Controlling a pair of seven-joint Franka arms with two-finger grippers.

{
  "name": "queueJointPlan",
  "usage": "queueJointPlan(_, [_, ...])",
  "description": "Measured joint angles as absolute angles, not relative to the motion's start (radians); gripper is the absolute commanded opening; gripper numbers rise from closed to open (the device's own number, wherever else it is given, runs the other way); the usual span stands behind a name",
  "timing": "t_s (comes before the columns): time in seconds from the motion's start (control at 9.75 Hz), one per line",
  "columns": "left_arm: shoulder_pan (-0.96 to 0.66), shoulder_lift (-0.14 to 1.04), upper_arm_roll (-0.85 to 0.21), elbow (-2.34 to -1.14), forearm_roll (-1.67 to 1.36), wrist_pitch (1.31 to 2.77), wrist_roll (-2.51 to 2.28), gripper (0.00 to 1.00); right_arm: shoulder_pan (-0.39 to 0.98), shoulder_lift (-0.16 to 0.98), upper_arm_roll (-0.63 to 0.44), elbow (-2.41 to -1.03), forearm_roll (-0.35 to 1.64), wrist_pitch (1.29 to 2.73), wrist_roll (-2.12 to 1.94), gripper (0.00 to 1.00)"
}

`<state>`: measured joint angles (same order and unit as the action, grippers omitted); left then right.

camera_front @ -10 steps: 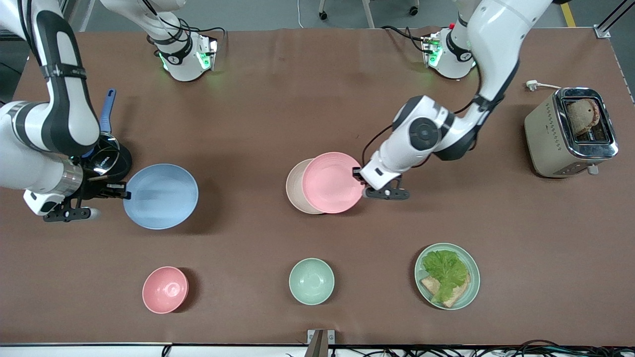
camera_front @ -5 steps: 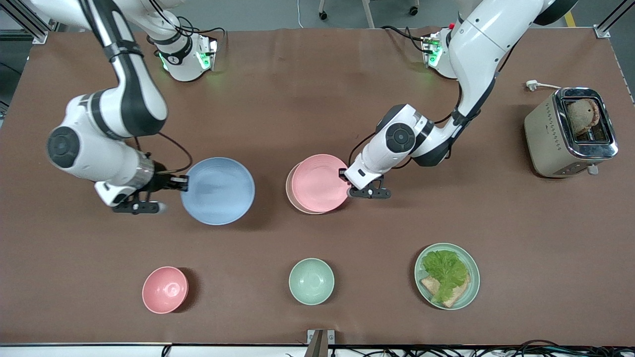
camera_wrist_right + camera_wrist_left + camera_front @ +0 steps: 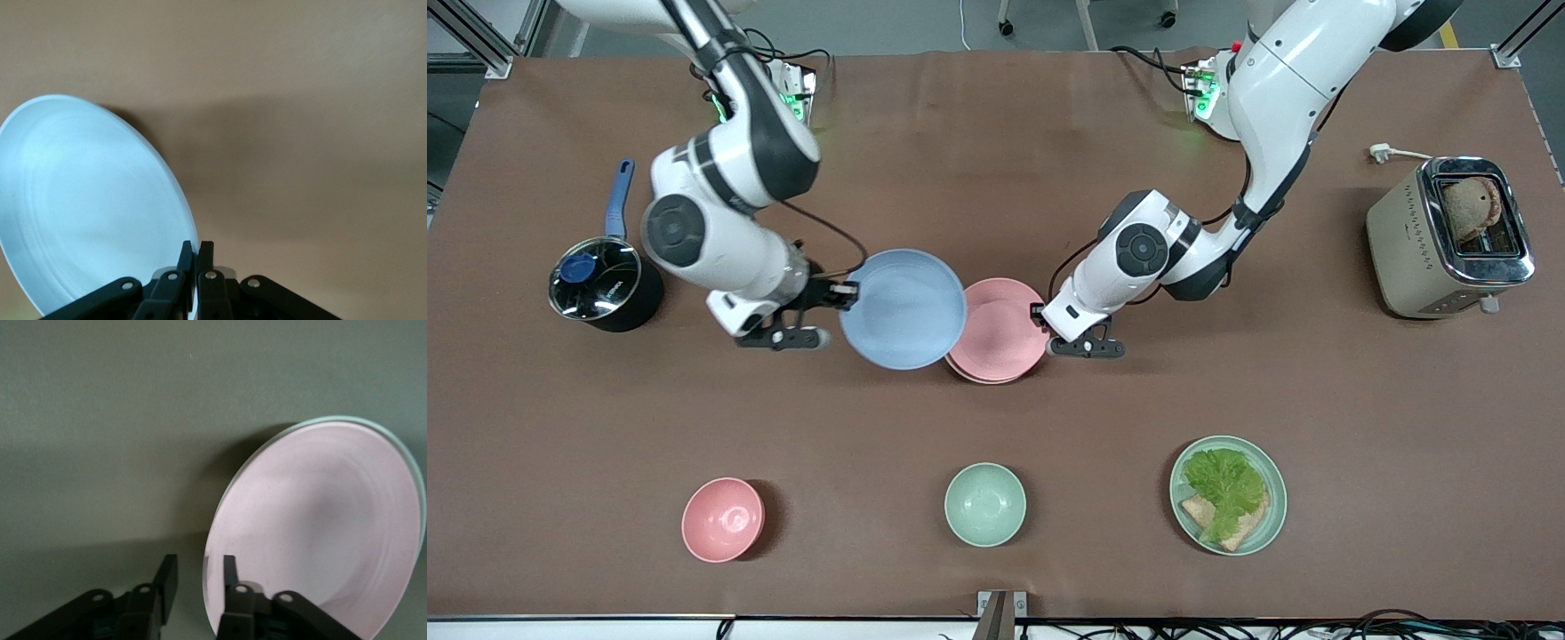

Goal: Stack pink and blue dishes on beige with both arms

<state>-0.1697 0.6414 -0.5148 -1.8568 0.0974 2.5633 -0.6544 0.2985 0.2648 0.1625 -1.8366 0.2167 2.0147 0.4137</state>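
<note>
The pale pink plate (image 3: pixel 1000 331), flat, round and matte with faint rings, lay on the beige plate, which was almost wholly hidden beneath. The left gripper (image 3: pixel 1040 322) sat at its rim, fingers (image 3: pixel 230 570) parted astride the edge. The right gripper (image 3: pixel 838 293) pinched the light blue plate (image 3: pixel 903 308), carried over the table and overlapping the pink one.
</note>
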Motion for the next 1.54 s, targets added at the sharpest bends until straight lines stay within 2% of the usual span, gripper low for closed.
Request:
queueJointPlan(0.21, [-0.147,0.609,-0.514,-1.788,0.099,2.459,-0.654,1.00,0.350,0.280,0.164,-1.850,0.217,2.040,0.457,0.01])
queueJointPlan(0.62, [0.013,0.419,-0.510,-1.600,0.130,2.079,-0.596,1.00,0.444,0.396,0.177,-1.856,0.217,2.230,0.584,0.01])
queueJointPlan(1.23, [0.301,0.251,-0.507,-1.424,0.222,1.808,-0.131,1.00,0.472,0.493,0.178,-1.853,0.217,2.348,0.620,0.03])
queueJointPlan(1.33, [0.322,0.235,-0.508,-1.389,0.222,1.758,-0.074,1.00,0.474,0.503,0.178,-1.852,0.217,2.357,0.620,0.07])
queueJointPlan(1.44, [0.344,0.221,-0.508,-1.368,0.217,1.735,-0.015,1.00,0.476,0.513,0.178,-1.852,0.217,2.368,0.621,0.15])
queueJointPlan(1.54, [0.368,0.199,-0.508,-1.358,0.187,1.717,0.030,1.00,0.477,0.520,0.178,-1.851,0.217,2.372,0.622,0.50])
